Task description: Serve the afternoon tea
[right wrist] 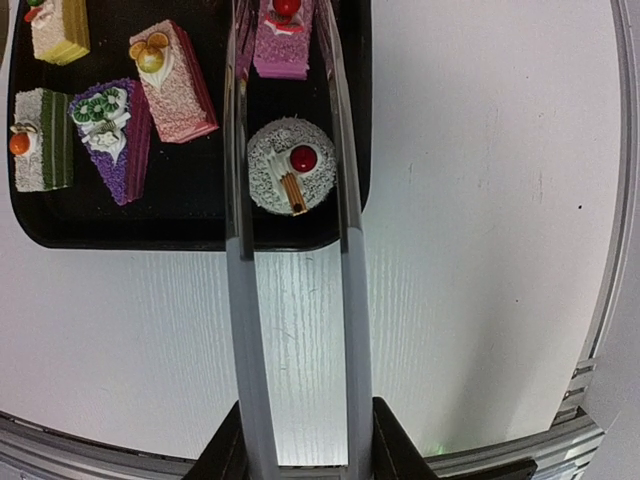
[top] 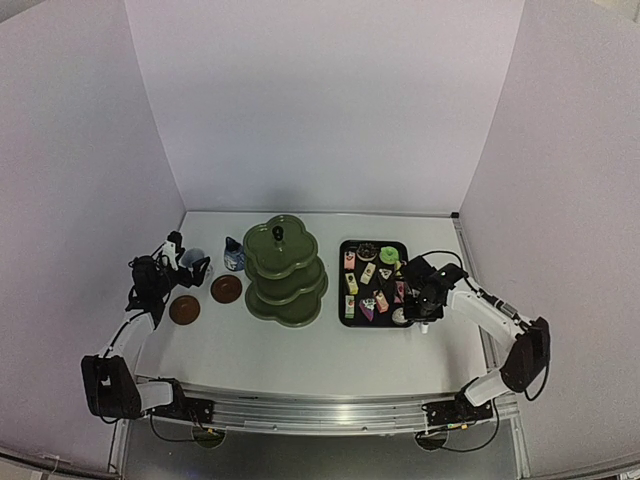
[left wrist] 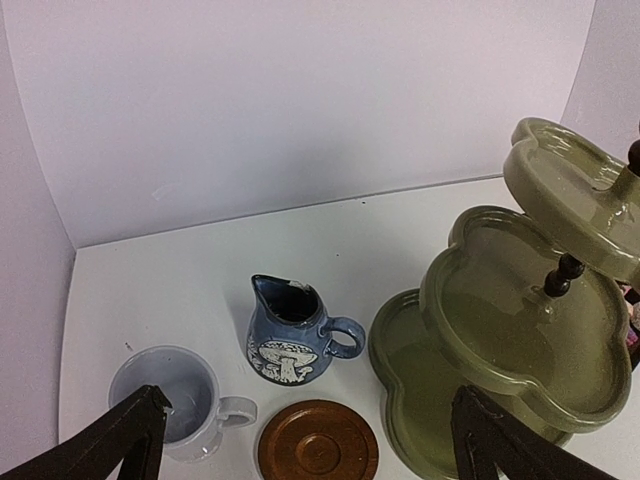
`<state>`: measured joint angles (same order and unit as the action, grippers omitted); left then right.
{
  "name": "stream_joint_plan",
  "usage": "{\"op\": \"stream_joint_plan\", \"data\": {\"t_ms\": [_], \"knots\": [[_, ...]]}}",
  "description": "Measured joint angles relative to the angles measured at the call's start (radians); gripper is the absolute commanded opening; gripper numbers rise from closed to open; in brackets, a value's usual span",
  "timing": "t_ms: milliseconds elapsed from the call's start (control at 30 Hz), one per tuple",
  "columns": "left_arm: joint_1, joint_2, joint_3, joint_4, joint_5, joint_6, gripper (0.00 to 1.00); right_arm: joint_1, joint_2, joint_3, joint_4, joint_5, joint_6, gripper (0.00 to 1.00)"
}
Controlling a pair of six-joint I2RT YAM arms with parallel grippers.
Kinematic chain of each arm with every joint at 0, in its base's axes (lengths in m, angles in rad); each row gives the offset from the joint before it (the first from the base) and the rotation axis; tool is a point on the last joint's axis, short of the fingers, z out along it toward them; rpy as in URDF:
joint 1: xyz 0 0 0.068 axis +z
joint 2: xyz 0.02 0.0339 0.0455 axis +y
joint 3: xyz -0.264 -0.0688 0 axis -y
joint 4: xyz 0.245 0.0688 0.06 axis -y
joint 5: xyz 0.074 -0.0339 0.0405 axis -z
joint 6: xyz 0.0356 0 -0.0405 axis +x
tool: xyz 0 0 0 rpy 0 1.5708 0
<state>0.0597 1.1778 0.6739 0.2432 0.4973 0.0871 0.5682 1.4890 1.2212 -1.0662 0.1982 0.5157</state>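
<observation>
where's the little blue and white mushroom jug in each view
top external: small blue-and-white ceramic jug sits left of centre, just left of the dark green three-tier scalloped stand
left wrist: jug lower middle, handle toward the stand on the right, brown round coaster nearer the camera
right wrist: not in it
shared landmark: the stand, in top and left wrist views; right wrist shares only the black rectangular tray with top

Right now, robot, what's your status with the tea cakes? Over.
Left claw open, near mug and pot. Right claw shut on tongs, tong arms either side of round cherry cake on tray. Stand tiers empty. Nothing blocking.
</observation>
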Motion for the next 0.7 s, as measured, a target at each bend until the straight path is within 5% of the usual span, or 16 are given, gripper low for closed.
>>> {"op": "stream_joint_plan", "data": {"t_ms": [433, 700], "knots": [[0.000, 0.001, 0.000, 0.000, 0.001, 0.003, 0.99, 0.000, -0.010, 0.025, -0.028, 0.005, -0.017, 0.00], [0.000, 0.001, 0.000, 0.000, 0.001, 0.013, 0.99, 0.000, 0.023, 0.028, -0.027, 0.004, -0.019, 0.13]]}}
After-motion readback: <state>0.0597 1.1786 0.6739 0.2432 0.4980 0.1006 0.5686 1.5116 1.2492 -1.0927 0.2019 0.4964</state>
